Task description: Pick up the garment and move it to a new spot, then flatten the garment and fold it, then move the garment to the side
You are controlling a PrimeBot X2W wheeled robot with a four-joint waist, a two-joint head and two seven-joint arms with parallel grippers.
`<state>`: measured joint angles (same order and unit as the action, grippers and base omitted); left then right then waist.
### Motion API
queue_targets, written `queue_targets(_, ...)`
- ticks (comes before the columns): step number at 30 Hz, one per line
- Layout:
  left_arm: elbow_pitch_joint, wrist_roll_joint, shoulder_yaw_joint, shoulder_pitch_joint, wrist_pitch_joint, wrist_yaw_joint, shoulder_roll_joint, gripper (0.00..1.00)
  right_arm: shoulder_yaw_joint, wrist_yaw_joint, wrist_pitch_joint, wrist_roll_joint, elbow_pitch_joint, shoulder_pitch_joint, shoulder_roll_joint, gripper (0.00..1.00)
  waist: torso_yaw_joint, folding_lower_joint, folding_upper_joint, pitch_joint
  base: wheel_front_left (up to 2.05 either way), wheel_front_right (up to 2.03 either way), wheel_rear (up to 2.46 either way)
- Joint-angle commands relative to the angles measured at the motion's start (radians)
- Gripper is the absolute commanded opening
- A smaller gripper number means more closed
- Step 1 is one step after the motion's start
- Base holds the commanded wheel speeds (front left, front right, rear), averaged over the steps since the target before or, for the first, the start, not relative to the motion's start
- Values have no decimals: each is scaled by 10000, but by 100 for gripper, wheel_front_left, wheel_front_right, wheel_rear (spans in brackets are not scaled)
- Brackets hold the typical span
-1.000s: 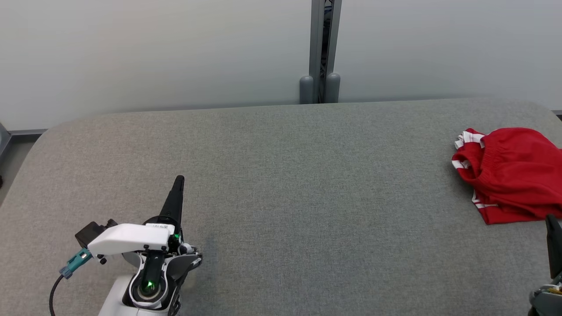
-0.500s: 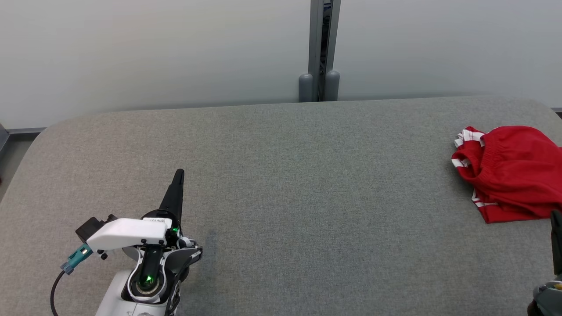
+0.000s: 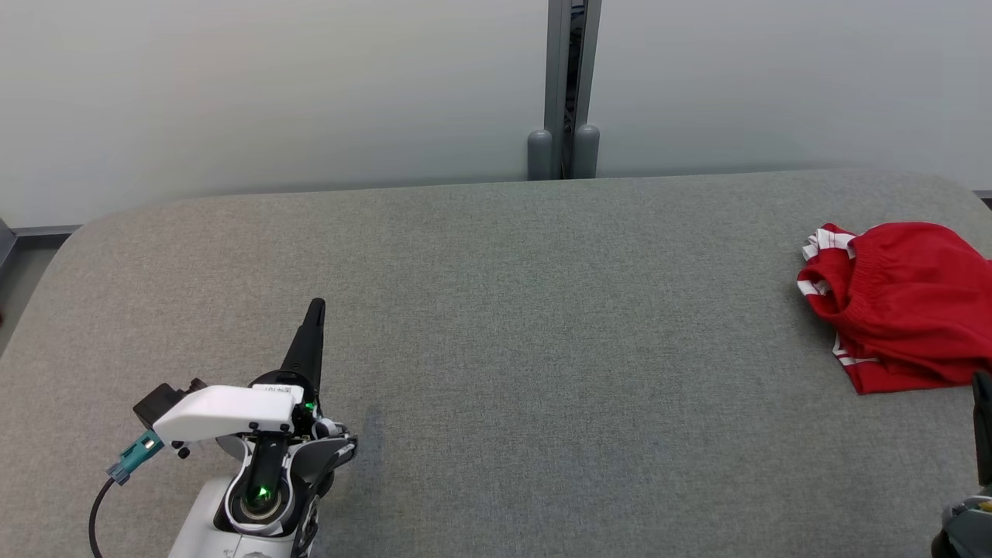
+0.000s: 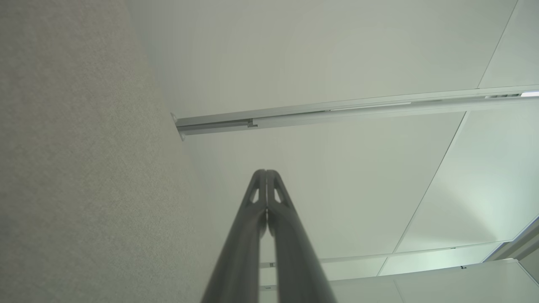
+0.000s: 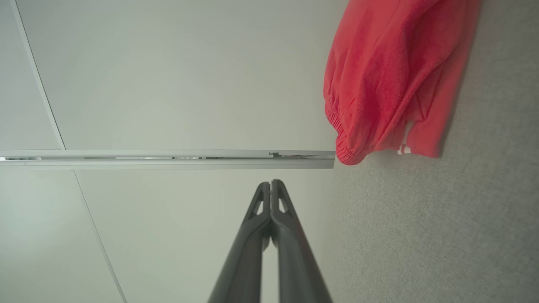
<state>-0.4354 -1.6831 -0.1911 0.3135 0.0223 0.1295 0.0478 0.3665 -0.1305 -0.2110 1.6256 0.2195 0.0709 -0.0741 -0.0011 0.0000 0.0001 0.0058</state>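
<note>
The garment is a red pair of shorts with white stripes, lying crumpled at the far right of the grey table. It also hangs at the top right of the right wrist view as a red garment. My left gripper stands at the lower left, far from it, fingers pressed together and empty; the left wrist view shows the left gripper shut. My right gripper pokes in at the lower right edge, just below the garment, apart from it. The right gripper is shut and empty.
A pale wall runs behind the table, with a grey post at its middle. The table's corners are rounded, and a strip of floor lies past its left edge.
The head camera shifted slightly, so the whole picture slid a little. The garment lies as before and both grippers stay shut.
</note>
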Motion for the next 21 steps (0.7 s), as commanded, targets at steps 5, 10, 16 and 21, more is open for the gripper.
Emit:
queue_targets(5,-11,-22,7,67,1,45,44,0,34,-4,-70,-61,44,29,-29,0,0,0,-1,0,0,0,0)
queue_targets(10,-11,-22,7,67,1,45,44,0,44,-4,-78,-74,45,33,-20,0,0,0,-1,0,0,0,0)
queue_targets(16,-10,-22,6,67,1,45,44,0,58,-2,-88,-67,45,40,-9,0,0,0,-1,0,0,0,0)
queue_targets(21,-10,-22,6,67,1,45,44,0,71,-4,-94,-84,46,46,2,0,0,0,-1,0,0,0,0)
